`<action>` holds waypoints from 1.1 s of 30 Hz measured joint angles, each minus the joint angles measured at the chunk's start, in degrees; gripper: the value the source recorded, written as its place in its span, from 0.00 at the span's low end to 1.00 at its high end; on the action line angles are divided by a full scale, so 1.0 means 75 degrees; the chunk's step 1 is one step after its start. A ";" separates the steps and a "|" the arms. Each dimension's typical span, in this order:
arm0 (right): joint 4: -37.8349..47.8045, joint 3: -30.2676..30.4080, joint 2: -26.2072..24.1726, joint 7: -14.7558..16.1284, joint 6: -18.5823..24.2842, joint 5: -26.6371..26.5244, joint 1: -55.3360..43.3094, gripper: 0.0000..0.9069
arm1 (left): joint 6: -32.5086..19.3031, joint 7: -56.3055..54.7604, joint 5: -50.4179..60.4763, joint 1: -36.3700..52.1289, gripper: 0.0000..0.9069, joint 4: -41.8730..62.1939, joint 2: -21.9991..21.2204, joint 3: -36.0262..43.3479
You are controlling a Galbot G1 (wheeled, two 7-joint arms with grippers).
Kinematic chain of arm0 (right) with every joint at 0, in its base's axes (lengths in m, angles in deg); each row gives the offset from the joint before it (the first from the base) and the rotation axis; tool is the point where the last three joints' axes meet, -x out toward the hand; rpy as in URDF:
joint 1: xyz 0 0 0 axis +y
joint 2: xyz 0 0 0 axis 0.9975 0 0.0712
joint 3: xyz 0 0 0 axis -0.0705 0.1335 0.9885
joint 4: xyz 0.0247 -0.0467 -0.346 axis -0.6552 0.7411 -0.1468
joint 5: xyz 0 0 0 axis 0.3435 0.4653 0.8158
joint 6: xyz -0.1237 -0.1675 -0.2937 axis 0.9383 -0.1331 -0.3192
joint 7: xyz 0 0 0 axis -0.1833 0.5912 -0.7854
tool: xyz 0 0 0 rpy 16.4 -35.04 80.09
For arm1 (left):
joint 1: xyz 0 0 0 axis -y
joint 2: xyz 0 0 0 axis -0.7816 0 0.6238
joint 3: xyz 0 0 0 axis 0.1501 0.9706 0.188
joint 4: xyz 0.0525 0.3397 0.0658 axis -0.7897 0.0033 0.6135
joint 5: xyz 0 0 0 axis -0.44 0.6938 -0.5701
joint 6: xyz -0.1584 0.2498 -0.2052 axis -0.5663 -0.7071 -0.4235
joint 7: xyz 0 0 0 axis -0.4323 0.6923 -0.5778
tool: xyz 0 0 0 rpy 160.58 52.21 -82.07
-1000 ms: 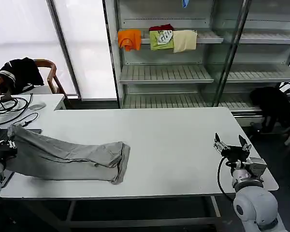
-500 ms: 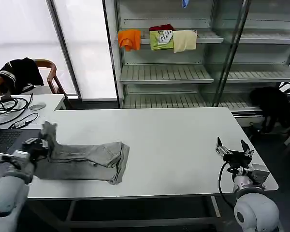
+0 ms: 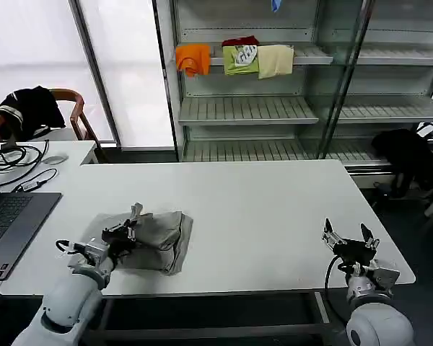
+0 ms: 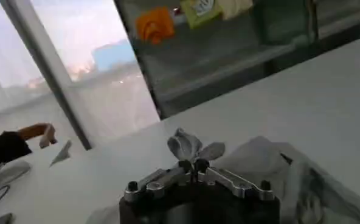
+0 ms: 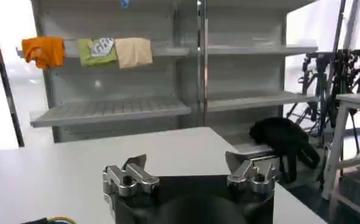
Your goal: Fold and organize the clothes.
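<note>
Since a second ago, my left gripper (image 3: 132, 220) has carried the sleeve end of the grey-taupe soft cotton shirt (image 3: 153, 238) inward from the far left edge of the white rectangular table (image 3: 267, 209), so the long stretched-out garment is now gathered into a compact folded bundle. That bundle lies near the table's front edge on my left side, well apart from my right arm. My left gripper sits over the bundle's left part, its fingers pinched together on a small tuft of grey cloth that stands up between the tips; in the left wrist view my left gripper (image 4: 193, 165) shows the two fingertips meeting with the fabric tuft just past them and the rest of the shirt (image 4: 271, 164) spread on the table beyond.

My right gripper (image 3: 348, 238) has sunk slightly lower and hangs at the table's front right corner, idle, its fingers spread wide with nothing between them. In the right wrist view my right gripper (image 5: 189, 171) shows both fingers well apart above the bare tabletop.

A dark open laptop (image 3: 7, 223) lies on the table's left end, just beside the bundle's side of the table. On the metal shelving unit (image 3: 274, 108) behind the table hang an orange garment (image 3: 193, 58), a green one (image 3: 241, 59) and a cream one (image 3: 276, 60) side by side.
</note>
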 measured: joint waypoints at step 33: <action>0.0463 0.0377 0.0217 0.0082 0.0212 0.0367 0.0118 1.00 | 0.0181 -0.0028 -0.0288 0.0979 1.00 0.0498 -0.0692 0.1424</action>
